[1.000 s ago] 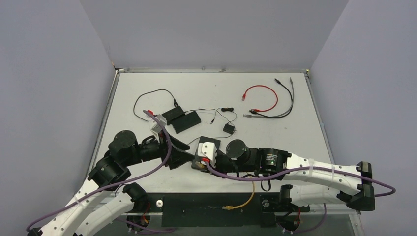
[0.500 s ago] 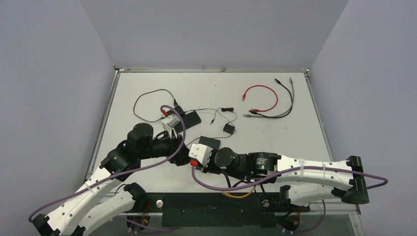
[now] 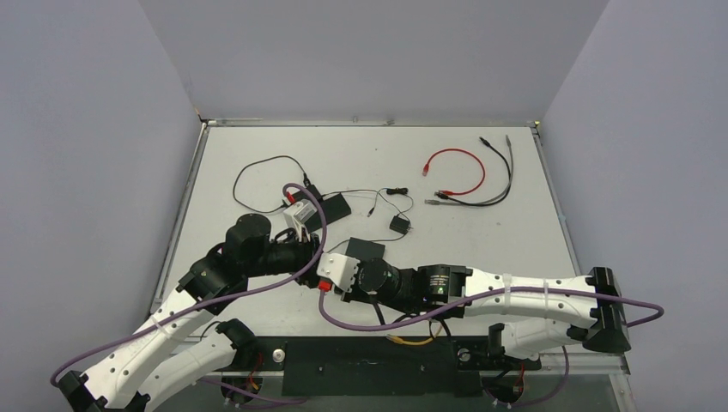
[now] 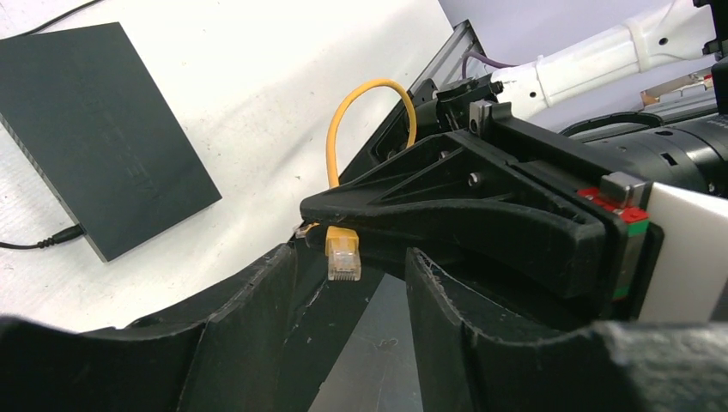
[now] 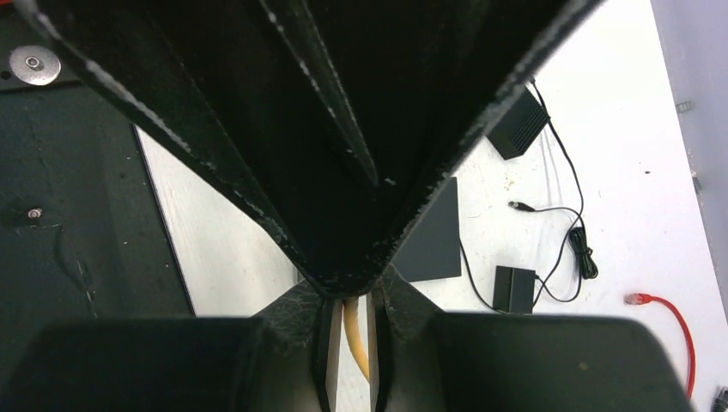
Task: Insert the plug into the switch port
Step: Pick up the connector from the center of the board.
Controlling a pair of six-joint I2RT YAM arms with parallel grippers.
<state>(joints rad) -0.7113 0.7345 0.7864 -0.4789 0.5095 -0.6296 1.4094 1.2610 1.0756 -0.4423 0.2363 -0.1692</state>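
The yellow cable (image 4: 365,103) ends in a clear-tipped yellow plug (image 4: 343,256). In the left wrist view the plug hangs from the tips of my right gripper (image 4: 319,225), which is shut on the cable just behind it. The cable also shows between the shut jaws in the right wrist view (image 5: 354,330). My left gripper (image 4: 350,262) is open, one finger on each side of the plug, not touching it. A flat black switch box (image 4: 94,137) lies on the table beside them, also seen from above (image 3: 365,249). In the top view both grippers, left (image 3: 311,256) and right (image 3: 316,268), meet near the front middle; the plug is hidden there.
A second black box (image 3: 322,210) with a looped black lead lies further back. A small black adapter (image 3: 399,225) with thin wires sits mid-table. A red cable (image 3: 455,172) and black cables (image 3: 502,176) lie at the back right. The yellow cable's slack (image 3: 421,336) hangs over the black front rail.
My right gripper has carried the plug a little toward the back. My left arm has swung right and back, bringing its open fingers around the plug.
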